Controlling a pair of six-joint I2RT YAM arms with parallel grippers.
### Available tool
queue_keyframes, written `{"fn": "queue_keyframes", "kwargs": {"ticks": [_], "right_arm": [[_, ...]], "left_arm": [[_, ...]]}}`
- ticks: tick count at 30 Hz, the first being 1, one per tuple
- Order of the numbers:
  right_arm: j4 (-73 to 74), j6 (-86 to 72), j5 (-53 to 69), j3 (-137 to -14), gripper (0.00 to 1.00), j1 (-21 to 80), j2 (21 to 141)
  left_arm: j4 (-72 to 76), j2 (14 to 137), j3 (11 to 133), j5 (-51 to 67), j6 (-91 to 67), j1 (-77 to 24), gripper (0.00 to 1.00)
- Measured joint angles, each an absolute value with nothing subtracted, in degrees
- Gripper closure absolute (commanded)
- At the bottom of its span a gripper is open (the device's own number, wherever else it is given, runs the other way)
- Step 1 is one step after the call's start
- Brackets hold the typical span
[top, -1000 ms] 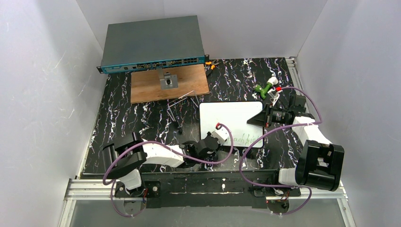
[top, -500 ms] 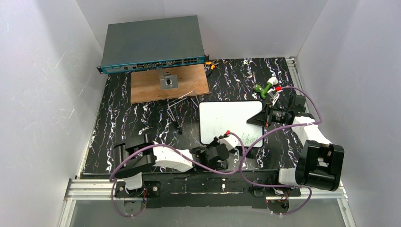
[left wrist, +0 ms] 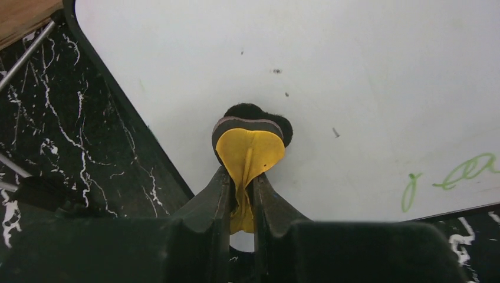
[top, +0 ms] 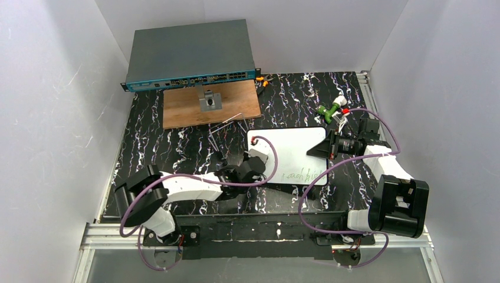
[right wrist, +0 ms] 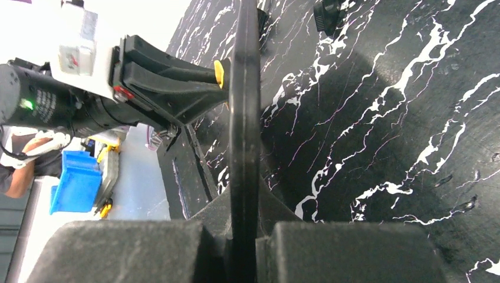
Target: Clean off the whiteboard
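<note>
White walls (top: 59, 88) box in the black marbled table (top: 177, 147), where the left fingers (left wrist: 203, 206) pinch a yellow eraser (left wrist: 247, 147) against the whiteboard (top: 295, 156) near green marks (left wrist: 466, 171); the right fingers (right wrist: 354, 253) clamp its edge.

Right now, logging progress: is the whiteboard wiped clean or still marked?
Still marked. Green handwriting shows along the near edge of the whiteboard; the eraser in the left gripper is over a clean part.

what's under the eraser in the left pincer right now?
White whiteboard surface, close to its black rim. The eraser, clamped in the left pincer, hides the patch beneath its black pad, so I can't tell if there is ink there. The green marks sit apart from it, uncovered.
</note>
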State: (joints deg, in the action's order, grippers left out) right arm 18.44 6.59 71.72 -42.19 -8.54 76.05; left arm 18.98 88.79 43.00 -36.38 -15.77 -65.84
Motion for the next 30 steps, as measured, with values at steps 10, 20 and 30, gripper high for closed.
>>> {"fn": "queue_keyframes", "kwargs": {"ticks": [10,20,30], "right_arm": [[19.6,6.6,71.5,-42.2,0.99,-8.3,76.1],[19.2,6.1,70.9,-42.2,0.99,-8.6,75.9],[18.9,4.5,70.3,-42.2,0.99,-8.7,75.7]], "left_arm": [[22.7,89.8,46.2,-13.7,-17.8,-63.8,1.0],[14.2,92.6,52.6,-13.9,-25.6,-61.5,1.0],[13.6,89.0,47.8,-17.5,-31.4,-55.8,1.0]]}}
